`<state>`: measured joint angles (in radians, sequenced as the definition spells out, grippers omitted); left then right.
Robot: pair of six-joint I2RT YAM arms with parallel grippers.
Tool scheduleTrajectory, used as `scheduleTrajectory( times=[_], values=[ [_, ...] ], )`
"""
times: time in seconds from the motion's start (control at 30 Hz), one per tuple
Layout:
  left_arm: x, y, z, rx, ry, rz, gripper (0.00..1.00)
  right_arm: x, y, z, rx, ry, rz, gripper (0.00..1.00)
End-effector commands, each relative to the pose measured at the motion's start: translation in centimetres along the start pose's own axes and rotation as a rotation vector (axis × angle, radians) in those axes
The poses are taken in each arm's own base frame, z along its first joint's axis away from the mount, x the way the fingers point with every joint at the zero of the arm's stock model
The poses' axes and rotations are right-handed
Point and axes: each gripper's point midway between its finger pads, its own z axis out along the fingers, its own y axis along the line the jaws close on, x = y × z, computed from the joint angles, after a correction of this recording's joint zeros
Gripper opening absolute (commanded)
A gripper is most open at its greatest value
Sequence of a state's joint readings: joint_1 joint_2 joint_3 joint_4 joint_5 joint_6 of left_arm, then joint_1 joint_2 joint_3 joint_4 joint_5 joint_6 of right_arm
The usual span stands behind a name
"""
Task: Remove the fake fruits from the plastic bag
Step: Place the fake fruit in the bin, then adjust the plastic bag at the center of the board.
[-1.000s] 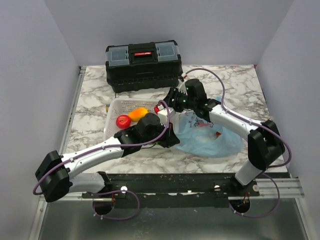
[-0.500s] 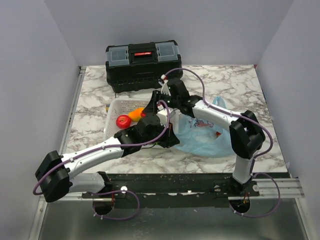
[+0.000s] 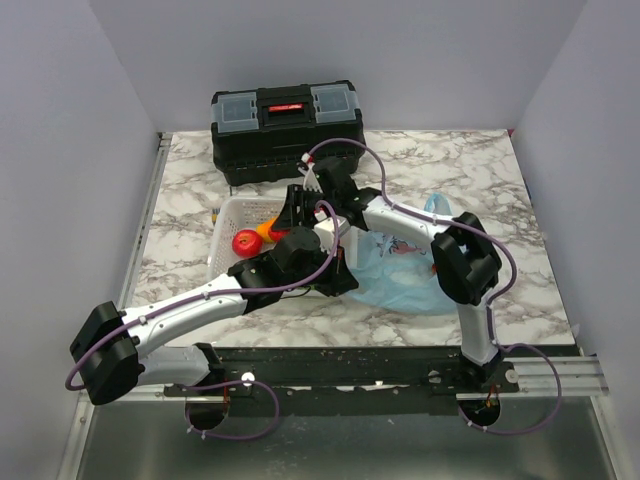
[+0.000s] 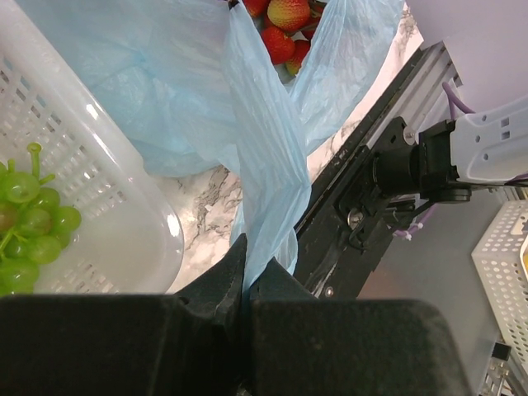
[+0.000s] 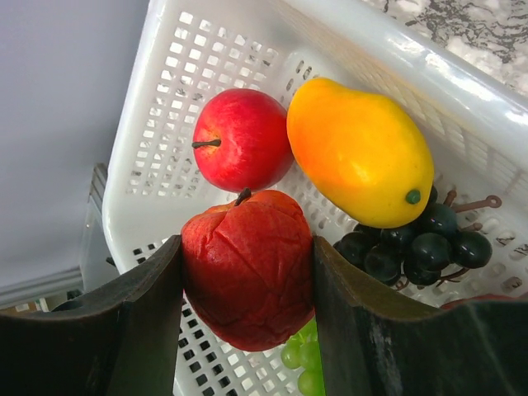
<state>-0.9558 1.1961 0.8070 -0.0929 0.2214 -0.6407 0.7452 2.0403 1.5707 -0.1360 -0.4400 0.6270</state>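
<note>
**Right gripper holds a red fruit above the white basket**

Your right gripper has its two dark fingers clamped on either side of a wrinkled red fruit, which hangs just over the white basket. Below it in the basket lie a red apple, an orange-yellow fruit and a dark grape bunch. Pale green grapes are in there too.

Your left gripper is fully closed, pinching a stretched strip of the plastic bag just beside the basket's corner. The plastic bag lies crumpled on the marble table to the right of the basket, with one edge drawn taut toward the left gripper. Red berries show inside it.

You appear to be at the drop-off stage for this one fruit, which is out of the bag but not yet released. The next move likely calls for parting the right fingers so the fruit lands in a free spot. After that you would reach into the bag for the berries while the left grip holds the plastic taut.

Your right arm rises from its base at the near right edge. Its elbow is raised above the bag, the forearm stretches leftward and away, and the wrist tips down over the basket. Your left arm runs low from the near left corner diagonally toward the middle, ending between basket and bag. A black toolbox sits at the far edge, apart from both grippers.
</note>
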Motion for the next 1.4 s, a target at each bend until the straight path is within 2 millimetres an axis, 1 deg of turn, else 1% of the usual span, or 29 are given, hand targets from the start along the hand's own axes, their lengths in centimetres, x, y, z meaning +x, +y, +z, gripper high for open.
scheduleTrajectory(
  times=[0.0,0.17,0.43,0.63,0.73,0.8,0.87,0.93,0.97,1.0,1.03,1.07,1.13,1.2,1.27,1.3,1.37],
  values=[
    [-0.4,-0.5,-0.5,0.013,-0.016,-0.003,0.00,1.4,-0.3,1.0,0.000,0.062,-0.017,0.50],
    [-0.7,-0.6,-0.5,0.016,-0.024,0.001,0.00,1.9,-0.7,1.3,0.014,0.081,-0.039,0.65],
    [-0.4,-0.7,-0.3,0.025,-0.011,-0.004,0.00,1.0,-0.4,0.3,0.043,0.039,-0.089,0.82],
    [-0.5,-0.6,-0.4,0.019,-0.019,-0.003,0.00,-0.3,0.1,-1.1,0.074,-0.015,-0.116,0.84],
    [-0.4,-0.5,-0.4,0.014,-0.017,-0.004,0.00,-1.2,0.4,-2.5,0.103,-0.071,-0.124,0.84],
    [-0.3,-0.5,-0.4,0.015,-0.016,-0.004,0.00,-2.0,0.5,-3.8,0.137,-0.118,-0.126,0.85],
    [-0.3,-0.5,-0.4,0.016,-0.015,-0.002,0.00,-2.7,0.4,-5.5,0.183,-0.173,-0.130,0.85],
    [-0.3,-0.5,-0.4,0.016,-0.015,0.002,0.00,-3.2,-0.1,-7.6,0.245,-0.233,-0.134,0.85],
    [-0.3,-0.4,-0.3,0.015,-0.013,0.003,0.00,-3.3,-0.4,-9.0,0.283,-0.265,-0.132,0.85],
    [-0.3,-0.4,-0.4,0.015,-0.014,0.005,0.00,-3.5,-0.3,-10.6,0.302,-0.301,-0.135,0.85],
    [-0.3,-0.4,-0.4,0.013,-0.015,0.006,0.00,-3.4,-1.0,-11.9,0.340,-0.327,-0.133,0.85],
    [-0.3,-0.4,-0.4,0.014,-0.014,0.008,0.00,-3.5,-1.2,-13.5,0.371,-0.361,-0.133,0.85],
    [-0.2,-0.3,-0.3,0.014,-0.014,0.012,0.00,-3.0,-2.0,-16.3,0.435,-0.411,-0.128,0.84],
    [-0.2,-0.3,-0.1,0.015,-0.012,0.016,0.00,-2.1,-2.8,-19.0,0.492,-0.447,-0.119,0.83],
    [-0.3,-0.5,0.0,0.023,-0.007,0.020,0.00,-0.6,-3.9,-21.2,0.550,-0.467,-0.102,0.82],
    [-0.3,-0.5,0.1,0.025,-0.005,0.023,0.00,0.0,-4.2,-22.4,0.565,-0.481,-0.092,0.82],
    [-0.5,-0.6,0.3,0.029,-0.006,0.026,0.00,1.9,-5.4,-23.9,0.609,-0.477,-0.068,0.82]
  ],
)
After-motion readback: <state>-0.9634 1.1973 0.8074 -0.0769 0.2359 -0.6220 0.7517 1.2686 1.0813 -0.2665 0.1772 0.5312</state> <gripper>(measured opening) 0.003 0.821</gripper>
